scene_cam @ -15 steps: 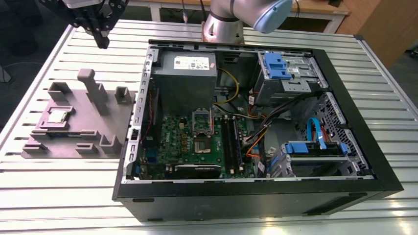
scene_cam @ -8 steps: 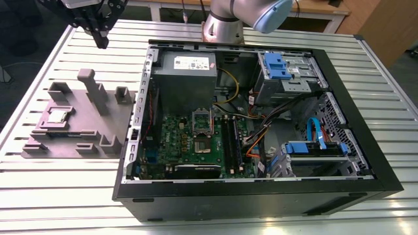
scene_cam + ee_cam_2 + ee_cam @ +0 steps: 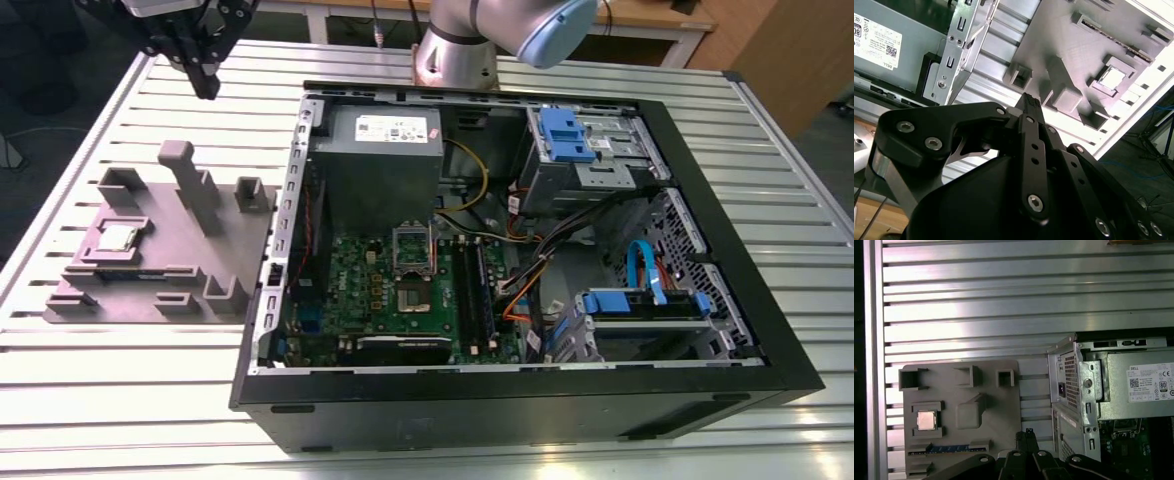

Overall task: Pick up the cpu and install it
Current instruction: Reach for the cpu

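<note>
Surface: tabletop [image 3: 120, 400] of ribbed aluminium slats, pale and glossy. Room: wooden furniture [image 3: 787, 50] beyond the far edge on the exterior view's right, dark floor off the exterior view's left.

Count:
- 1 cpu [image 3: 118, 237], silvery top up, lying flat in a square recess of the fixture block; it also shows in the first wrist view [image 3: 927, 420]
- 1 grey-mauve fixture block [image 3: 200, 250] with upright posts, lying on the slats just beside the case, on the exterior view's left
- 1 black computer case [image 3: 534, 400] on its side, lid off, interior exposed
- 1 green motherboard [image 3: 360, 270] in the case, with 1 metal socket frame [image 3: 414, 262] near its middle
- 1 grey power supply [image 3: 380, 165] at the far end of the case
- 2 blue drive caddies [image 3: 571, 135], one far and one near, on the exterior view's right

My arm [image 3: 467, 40] rises from behind the case. My jaws hang over the slats beyond the block's far end, clear of the tabletop and well apart from the cpu. They look drawn together at the tips, with nothing held between them
</note>
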Robot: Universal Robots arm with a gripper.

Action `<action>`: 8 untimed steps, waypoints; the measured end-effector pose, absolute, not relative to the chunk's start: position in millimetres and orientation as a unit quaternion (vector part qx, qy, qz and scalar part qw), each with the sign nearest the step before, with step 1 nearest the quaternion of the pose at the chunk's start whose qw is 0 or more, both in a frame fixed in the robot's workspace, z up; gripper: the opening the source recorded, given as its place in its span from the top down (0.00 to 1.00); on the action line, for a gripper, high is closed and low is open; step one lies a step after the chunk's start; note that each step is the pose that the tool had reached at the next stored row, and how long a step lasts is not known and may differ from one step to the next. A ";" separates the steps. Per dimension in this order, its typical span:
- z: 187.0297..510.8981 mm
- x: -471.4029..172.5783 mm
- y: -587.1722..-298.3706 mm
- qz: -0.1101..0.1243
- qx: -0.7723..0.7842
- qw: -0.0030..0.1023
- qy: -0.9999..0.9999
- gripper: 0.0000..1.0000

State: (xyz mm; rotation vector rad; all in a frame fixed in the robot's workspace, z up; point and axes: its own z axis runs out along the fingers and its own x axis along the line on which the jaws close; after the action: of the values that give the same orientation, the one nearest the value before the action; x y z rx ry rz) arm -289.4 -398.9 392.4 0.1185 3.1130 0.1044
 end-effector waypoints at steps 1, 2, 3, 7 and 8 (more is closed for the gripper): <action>392.4 -289.9 -398.9 0.034 0.038 0.012 0.999 0.90; 392.4 -290.2 -398.9 0.033 0.038 0.012 0.999 0.90; 392.4 -290.5 -398.9 0.033 0.038 0.012 0.999 0.90; 392.3 -291.6 -398.9 0.034 0.038 0.012 0.999 0.90; 392.3 -291.9 -398.9 0.034 0.038 0.012 0.999 0.90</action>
State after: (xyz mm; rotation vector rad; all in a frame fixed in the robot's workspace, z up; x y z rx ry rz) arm -291.9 -398.9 392.3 0.1185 3.1129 0.1044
